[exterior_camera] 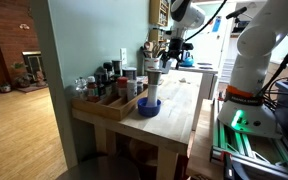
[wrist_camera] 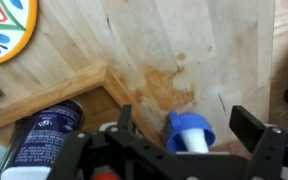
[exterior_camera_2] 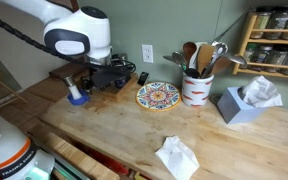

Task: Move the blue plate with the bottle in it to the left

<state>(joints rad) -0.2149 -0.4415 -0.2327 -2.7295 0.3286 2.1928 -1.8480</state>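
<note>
The blue plate (exterior_camera: 148, 107) sits on the wooden table next to a wooden tray, with the pale bottle (exterior_camera: 154, 86) standing upright in it. Both also show in an exterior view, the plate (exterior_camera_2: 77, 99) and the bottle (exterior_camera_2: 74, 89) under the arm. My gripper (exterior_camera_2: 92, 76) hangs above and slightly behind them. In the wrist view the gripper (wrist_camera: 189, 122) is open and empty. Its two dark fingers stand wide on either side of the plate (wrist_camera: 180, 127), and the bottle (wrist_camera: 196, 144) points up at the camera.
The wooden tray (exterior_camera: 106, 104) of dark-capped jars lies beside the plate; its edge (wrist_camera: 54, 95) and a jar (wrist_camera: 46, 135) show in the wrist view. A patterned plate (exterior_camera_2: 158, 95), a utensil crock (exterior_camera_2: 195, 88), a tissue box (exterior_camera_2: 245, 103) and a crumpled tissue (exterior_camera_2: 176, 156) are on the table.
</note>
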